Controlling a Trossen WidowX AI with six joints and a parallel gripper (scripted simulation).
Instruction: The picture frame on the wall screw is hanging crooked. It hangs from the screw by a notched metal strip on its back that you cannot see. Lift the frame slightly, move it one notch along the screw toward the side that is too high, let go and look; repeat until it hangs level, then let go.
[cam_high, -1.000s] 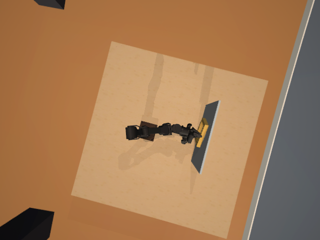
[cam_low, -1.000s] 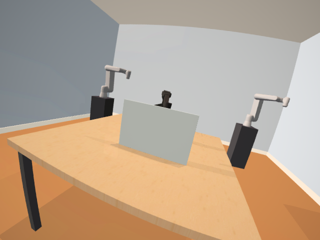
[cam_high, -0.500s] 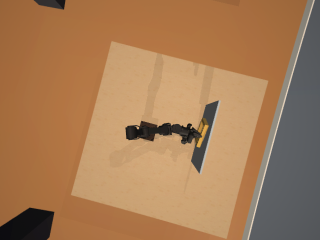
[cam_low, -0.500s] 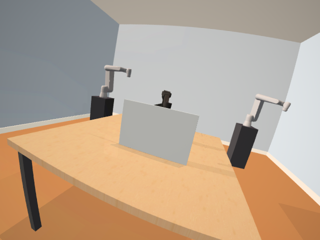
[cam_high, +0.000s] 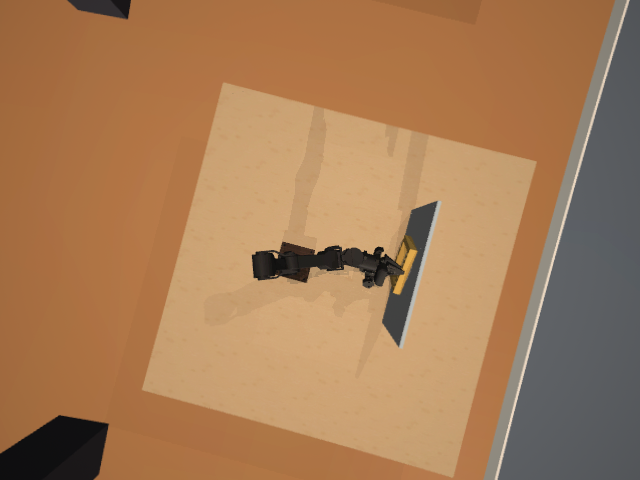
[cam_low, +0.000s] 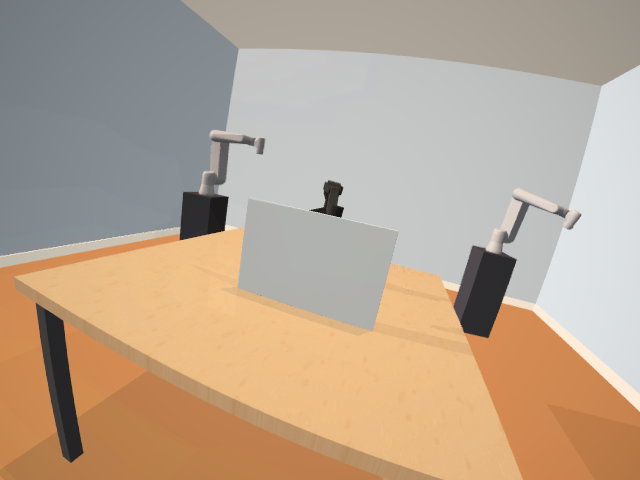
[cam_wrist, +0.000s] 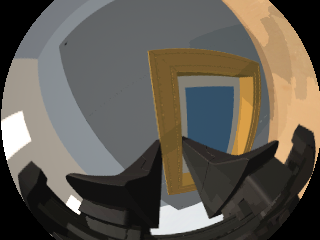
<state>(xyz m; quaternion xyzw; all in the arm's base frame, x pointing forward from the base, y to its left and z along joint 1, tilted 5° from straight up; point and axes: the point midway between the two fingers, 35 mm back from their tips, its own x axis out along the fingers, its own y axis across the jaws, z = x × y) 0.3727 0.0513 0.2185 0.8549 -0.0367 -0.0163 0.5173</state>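
The golden picture frame (cam_high: 408, 263) (cam_wrist: 166, 100), with a grey mat and a blue picture, is at the front face of the upright panel (cam_high: 424, 222) (cam_wrist: 110, 75). My gripper (cam_high: 402, 270) (cam_wrist: 170, 142) is shut on the frame's edge bar: in the wrist view one finger is on the outer side of the bar and the other on its inner side, over the picture opening. The screw and the notched strip are hidden behind the frame. The exterior view shows only the panel's blank back (cam_low: 315, 263). The views are too slanted to tell whether the frame is level.
The panel stands on the wooden table (cam_high: 232, 155) (cam_low: 310, 372). My arm (cam_high: 310, 260) reaches from its dark base to the panel's front. Two pale arms (cam_low: 219, 155) (cam_low: 514, 222) stand on black pedestals beyond the table.
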